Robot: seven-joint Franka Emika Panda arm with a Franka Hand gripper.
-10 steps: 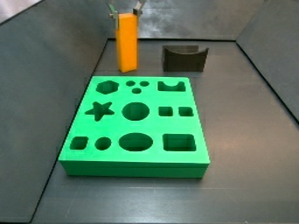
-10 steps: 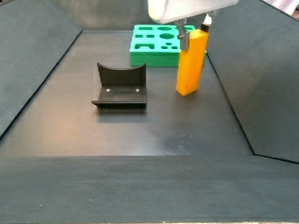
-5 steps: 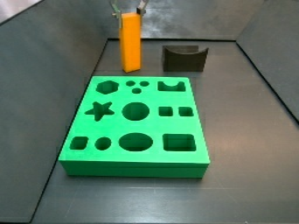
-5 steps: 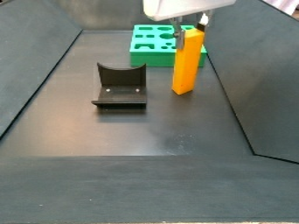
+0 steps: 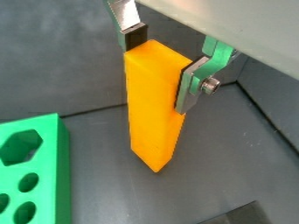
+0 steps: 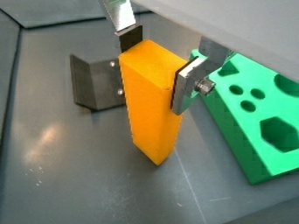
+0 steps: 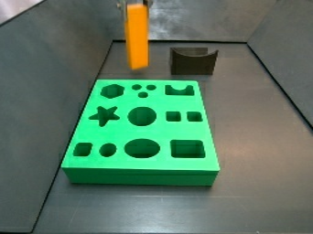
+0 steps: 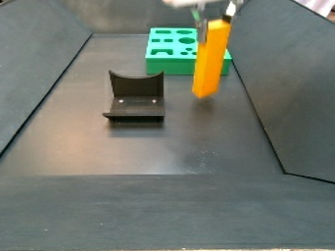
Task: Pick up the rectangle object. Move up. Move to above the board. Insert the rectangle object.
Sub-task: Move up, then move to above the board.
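Claw (image 5: 163, 59) clamping rectangle object (image 5: 156, 105) near top, hanging upright off counter (image 7: 263, 119), bottom free for board (image 7: 145, 128) hole.

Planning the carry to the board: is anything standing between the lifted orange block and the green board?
Nothing visible does. The pincer holds the rectangle object above the floor, beyond the board's far edge. The fixture stands off to the side, outside that path.

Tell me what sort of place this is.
Probably a lab test cell for robot insertion practice: a dark walled floor, a green board of shaped holes, and a dark fixture. The claw is gripping an orange block by its top.
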